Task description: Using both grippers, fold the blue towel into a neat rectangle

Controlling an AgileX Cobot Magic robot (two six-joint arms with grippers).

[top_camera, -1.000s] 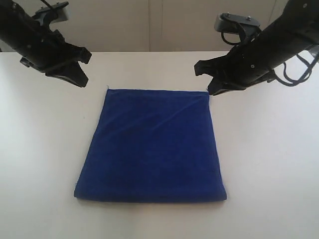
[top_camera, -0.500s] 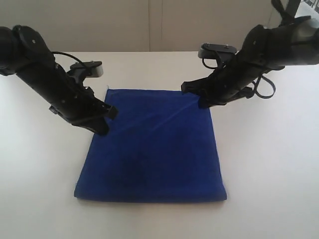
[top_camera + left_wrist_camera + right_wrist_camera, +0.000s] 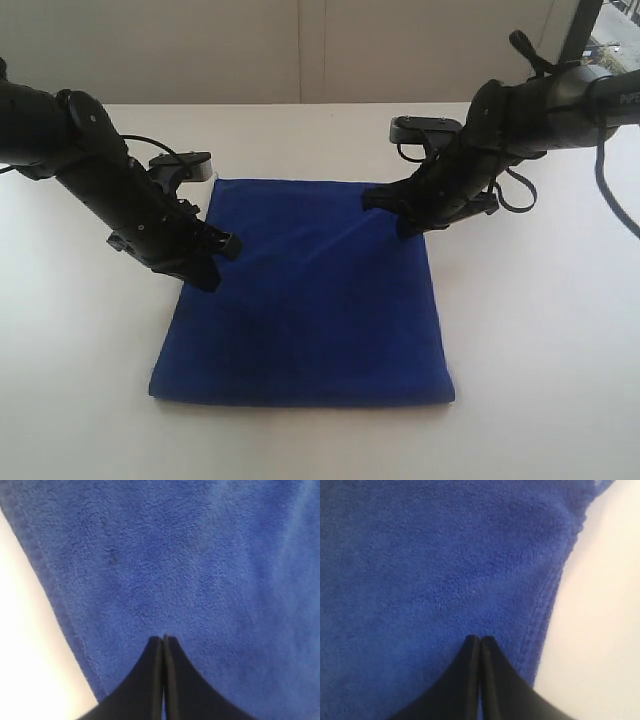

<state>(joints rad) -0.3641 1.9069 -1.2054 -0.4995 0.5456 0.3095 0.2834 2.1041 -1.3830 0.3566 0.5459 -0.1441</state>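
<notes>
I have the deep royal-blue terry towel (image 3: 305, 295) lying flat in the middle of the white bench (image 3: 540, 330), a squarish rectangle with its near edge thick and doubled. A faint slanting crease crosses its far half.

The black left arm (image 3: 120, 195) reaches in from the left. Its jaws are down at the towel's left edge, about halfway between the far and near edges. In the left wrist view the two dark fingers (image 3: 145, 680) are pressed together with only a hairline seam between them and nothing pinched there. Their tip sits over the terry pile just inside the stitched hem, with bare bench just beside it. I cannot tell whether the tip presses into the cloth or only rests above it.

The black right arm (image 3: 500, 130) comes in from the far right. Its jaws are down on the towel's far right part, just inside the right edge and near the far right corner. The right wrist view shows those fingers (image 3: 465, 680) also squeezed together, gripping nothing, their tip over the pile beside the hem.

The near half of the towel lies well apart from the right jaws.
</notes>
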